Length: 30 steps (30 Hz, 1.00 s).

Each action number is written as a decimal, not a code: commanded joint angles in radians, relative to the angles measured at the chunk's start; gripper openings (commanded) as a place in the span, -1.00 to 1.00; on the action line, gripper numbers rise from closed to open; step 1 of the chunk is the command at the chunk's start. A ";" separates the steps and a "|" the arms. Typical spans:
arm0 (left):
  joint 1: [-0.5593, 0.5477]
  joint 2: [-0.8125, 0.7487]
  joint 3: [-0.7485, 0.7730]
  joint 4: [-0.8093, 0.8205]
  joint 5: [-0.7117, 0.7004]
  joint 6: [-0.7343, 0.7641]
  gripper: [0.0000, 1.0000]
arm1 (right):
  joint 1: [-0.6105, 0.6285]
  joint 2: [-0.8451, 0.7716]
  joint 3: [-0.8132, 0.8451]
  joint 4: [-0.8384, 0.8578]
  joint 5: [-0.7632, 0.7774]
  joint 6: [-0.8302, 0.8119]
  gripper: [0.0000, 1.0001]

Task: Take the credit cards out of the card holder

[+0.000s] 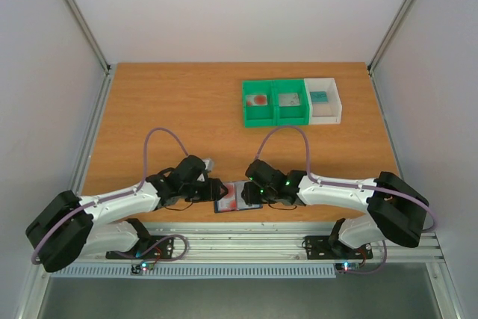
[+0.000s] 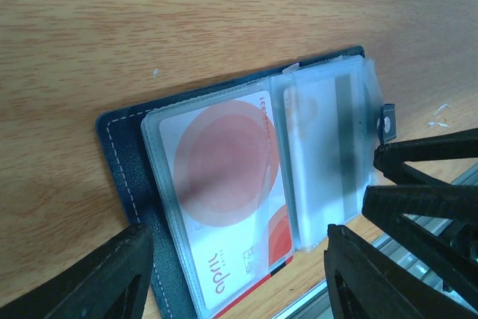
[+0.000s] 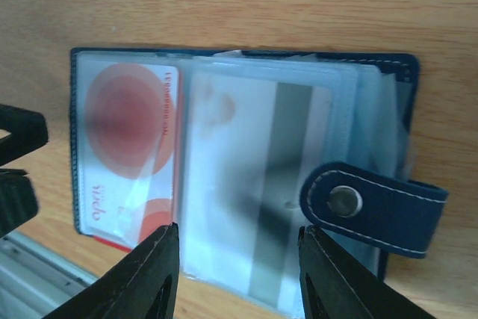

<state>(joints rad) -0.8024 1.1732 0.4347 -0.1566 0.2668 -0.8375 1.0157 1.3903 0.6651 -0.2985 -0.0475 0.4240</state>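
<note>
- My left pincer [image 2: 239, 238] stood with its jaws well apart, straddling the near edge of the open card holder [image 2: 123, 155]. It held nothing.
- My right pincer [image 3: 239, 231] faced it from the other side, jaws likewise apart, with the lower edge of a clear sleeve [image 3: 224, 259] between them. The view was too close and blurred to tell whether the pads [image 3: 149, 274] touched the plastic.
- The card holder lay open and flat on the wooden table [image 2: 187, 20], close to its near edge, between both pincers. Its snap tab [image 3: 373, 211] lay folded over the page on my right pincer's side.
- The credit cards were not yet out. A red-and-white card [image 2: 216, 177] sat sleeved on the page nearer my left pincer, and a pale card with a dark stripe [image 3: 254, 184] on the other.
- Judgement: the left should pin the navy cover flat. The right should pinch the card edge alone, not the sleeve with it, and draw it along the sleeve's mouth.
- Risk noted: the sleeves are slick, and a careless pull would drag the holder off the table edge.
</note>
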 commanded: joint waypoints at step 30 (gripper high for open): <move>0.001 0.064 -0.005 0.097 0.035 0.011 0.12 | 0.006 0.046 -0.033 0.059 0.058 0.034 -0.08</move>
<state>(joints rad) -0.8024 1.2209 0.4343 -0.1135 0.2913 -0.8371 1.0157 1.4227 0.6411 -0.2680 0.0036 0.4450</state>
